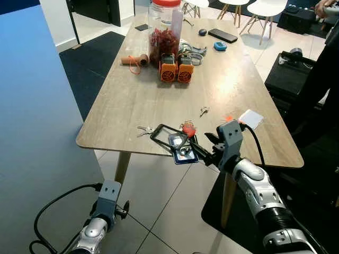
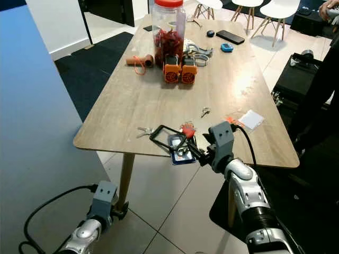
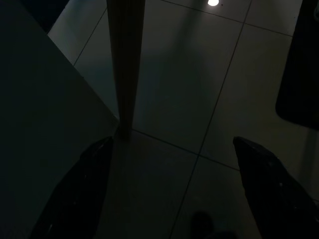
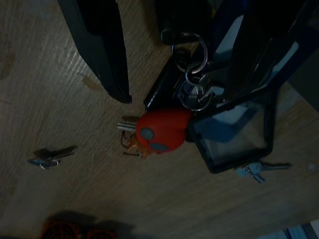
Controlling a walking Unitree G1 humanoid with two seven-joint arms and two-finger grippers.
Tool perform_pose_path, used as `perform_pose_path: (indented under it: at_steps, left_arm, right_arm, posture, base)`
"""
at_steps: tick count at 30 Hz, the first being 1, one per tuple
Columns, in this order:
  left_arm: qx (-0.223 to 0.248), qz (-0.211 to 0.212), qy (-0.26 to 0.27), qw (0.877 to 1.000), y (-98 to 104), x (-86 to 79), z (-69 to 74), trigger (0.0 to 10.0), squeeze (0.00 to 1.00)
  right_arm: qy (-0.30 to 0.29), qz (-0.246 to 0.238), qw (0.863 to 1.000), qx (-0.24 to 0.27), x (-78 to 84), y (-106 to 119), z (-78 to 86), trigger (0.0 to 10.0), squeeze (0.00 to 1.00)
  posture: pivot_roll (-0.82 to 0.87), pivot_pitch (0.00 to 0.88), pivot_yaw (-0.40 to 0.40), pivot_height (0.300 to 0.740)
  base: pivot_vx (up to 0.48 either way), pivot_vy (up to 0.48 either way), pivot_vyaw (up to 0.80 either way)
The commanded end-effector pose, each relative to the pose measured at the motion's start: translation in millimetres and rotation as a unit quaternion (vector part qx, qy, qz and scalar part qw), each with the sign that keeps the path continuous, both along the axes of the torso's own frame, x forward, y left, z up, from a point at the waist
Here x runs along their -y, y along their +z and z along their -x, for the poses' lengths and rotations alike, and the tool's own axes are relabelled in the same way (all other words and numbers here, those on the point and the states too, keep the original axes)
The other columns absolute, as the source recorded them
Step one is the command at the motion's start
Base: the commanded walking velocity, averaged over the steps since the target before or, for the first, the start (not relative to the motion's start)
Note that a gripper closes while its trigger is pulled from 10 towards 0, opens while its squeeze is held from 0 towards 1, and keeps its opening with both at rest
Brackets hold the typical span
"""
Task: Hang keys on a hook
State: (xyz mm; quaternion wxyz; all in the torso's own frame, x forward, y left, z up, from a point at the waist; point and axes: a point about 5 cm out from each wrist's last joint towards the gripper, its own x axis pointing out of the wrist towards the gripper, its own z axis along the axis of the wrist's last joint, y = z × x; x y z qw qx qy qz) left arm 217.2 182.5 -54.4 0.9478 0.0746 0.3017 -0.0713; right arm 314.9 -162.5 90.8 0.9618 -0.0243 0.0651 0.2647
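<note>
Head views first: long wood-grain table (image 1: 132,100) on pale tile, and at its near edge the bunch of keys with a red fob and black-framed clear tags (image 1: 180,138). Right gripper (image 1: 197,150) reaches in low from the table edge, its long black fingers at the bunch; whether they have closed on it cannot be told from here. A small silver key pair (image 1: 144,130) lies just left of the bunch, a single loose key (image 1: 204,110) beyond it, a white card (image 1: 251,118) near the right edge. Farther up the table: clear jar with red lid (image 1: 164,29), two orange reels (image 1: 176,70). No hook is to be seen anywhere. Left gripper (image 1: 123,209) hangs idle below table height. Left wrist view, very dark: fingers spread wide over floor tile beside a wooden table leg (image 3: 125,64), nothing held. Right wrist view gives what the head views cannot: one finger (image 4: 99,45) stands clear of the keys, rings and tag frame crowd the other finger, so the gripper is parted and a firm hold is not evident. Risk, as judged: closing on a tag frame alone could let the bunch swing or slip off the edge.
</note>
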Motion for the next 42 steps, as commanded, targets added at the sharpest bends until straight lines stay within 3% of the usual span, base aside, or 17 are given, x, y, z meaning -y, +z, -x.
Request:
perform_pose_path:
  at_steps: [1, 15, 30, 33, 36, 37, 38, 39, 42]
  left_arm:
    - [-0.007, -0.002, 0.005, 1.0, -3, -1.4, 4.1, 10.0, 0.0]
    - [-0.007, -0.001, -0.001, 1.0, -2, -1.1, 2.9, 10.0, 0.0]
    - [-0.007, -0.003, -0.008, 1.0, -1, -0.5, 0.1, 10.0, 0.0]
    - [-0.006, -0.003, -0.009, 1.0, -1, -0.2, 0.0, 10.0, 0.0]
    - [-0.006, -0.003, -0.009, 1.0, 0, -0.1, -0.4, 10.0, 0.0]
    - [-0.005, -0.003, -0.01, 1.0, 0, 0.0, -0.5, 10.0, 0.0]
    - [-0.005, -0.003, -0.01, 1.0, 0, 0.0, -0.5, 10.0, 0.0]
    - [-0.005, -0.003, -0.01, 1.0, 0, -0.1, -0.9, 10.0, 0.0]
    - [-0.004, -0.004, -0.011, 1.0, 0, -0.3, -1.3, 10.0, 0.0]
  right_arm:
    - [0.002, 0.006, 1.0, -0.018, 0.5, -7, 4.0, 10.0, 0.0]
    - [-0.036, 0.004, 0.999, -0.034, 17.2, -18, 18.1, 10.0, 0.0]
    - [-0.045, 0.006, 0.998, -0.033, 17.0, -15, 15.4, 10.0, 0.0]
    - [-0.047, 0.006, 0.998, -0.033, 17.4, -15, 14.7, 8.5, 0.0]
    - [-0.048, 0.007, 0.998, -0.032, 17.6, -15, 14.2, 8.3, 0.0]
    - [-0.049, 0.008, 0.998, -0.033, 17.8, -15, 13.9, 5.5, 0.0]
    - [-0.049, 0.008, 0.998, -0.033, 17.8, -15, 13.9, 5.5, 0.0]
    - [-0.05, 0.008, 0.998, -0.033, 17.8, -15, 13.6, 4.4, 0.0]
    - [-0.052, 0.009, 0.998, -0.035, 17.9, -16, 13.3, 4.0, 0.0]
  posture:
    - [0.07, 0.052, -0.058, 0.74]
    - [0.06, 0.051, -0.048, 0.74]
    - [0.06, 0.036, -0.042, 0.74]
    - [0.05, 0.032, -0.042, 0.74]
    - [0.05, 0.032, -0.042, 0.74]
    - [0.05, 0.029, -0.041, 0.74]
    - [0.05, 0.029, -0.041, 0.74]
    - [0.06, 0.028, -0.04, 0.74]
    - [0.06, 0.026, -0.04, 0.74]
  base:
    - [0.0, 0.0, 0.0]
    - [0.0, 0.0, 0.0]
    - [0.0, 0.0, 0.0]
    - [0.0, 0.0, 0.0]
    - [0.0, 0.0, 0.0]
    - [0.0, 0.0, 0.0]
    - [0.0, 0.0, 0.0]
    - [0.0, 0.0, 0.0]
    - [0.0, 0.0, 0.0]
